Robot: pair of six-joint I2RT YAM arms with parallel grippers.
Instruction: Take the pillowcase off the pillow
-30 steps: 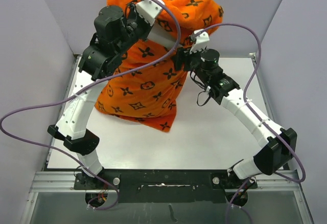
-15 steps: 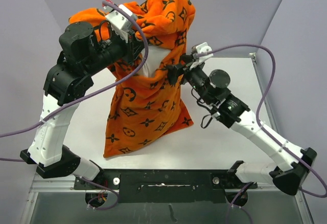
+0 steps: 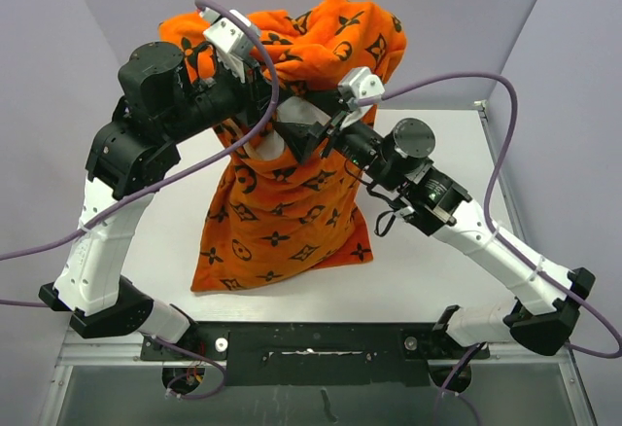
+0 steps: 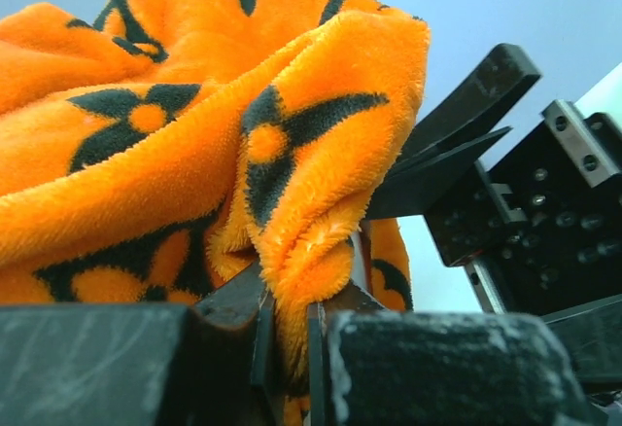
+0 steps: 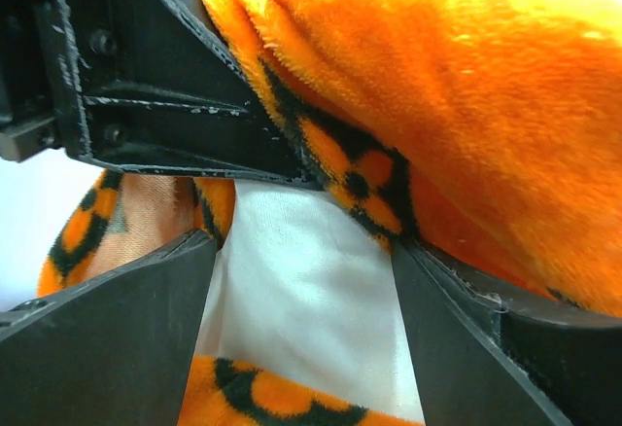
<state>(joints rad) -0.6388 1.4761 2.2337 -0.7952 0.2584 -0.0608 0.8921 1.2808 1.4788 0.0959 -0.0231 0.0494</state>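
- Since the earlier frame, the right gripper (image 3: pixel 303 134) has been raised and moved sideways at the mouth of the pillowcase (image 3: pixel 282 222), whose lower end is rested on the table (image 3: pixel 408 285).
- In the left wrist view the left gripper (image 4: pixel 287 338) is seen clamped on a fold of the pillowcase rim.
- In the right wrist view the right fingers are seen spread apart, with the white pillow (image 5: pixel 309 285) between them inside the pillowcase.

The pillowcase (image 3: pixel 282 222), plush bright orange with black flower and circle prints, hangs lifted like a sagging sack. A fold of its upper rim is pinched between the fingers of the left gripper (image 4: pixel 287 338), and its lower end droops below both grippers. The pillow (image 5: pixel 311 319), plain off-white, sits inside and shows at the open mouth, between the spread fingers of the right gripper (image 5: pixel 301 241).
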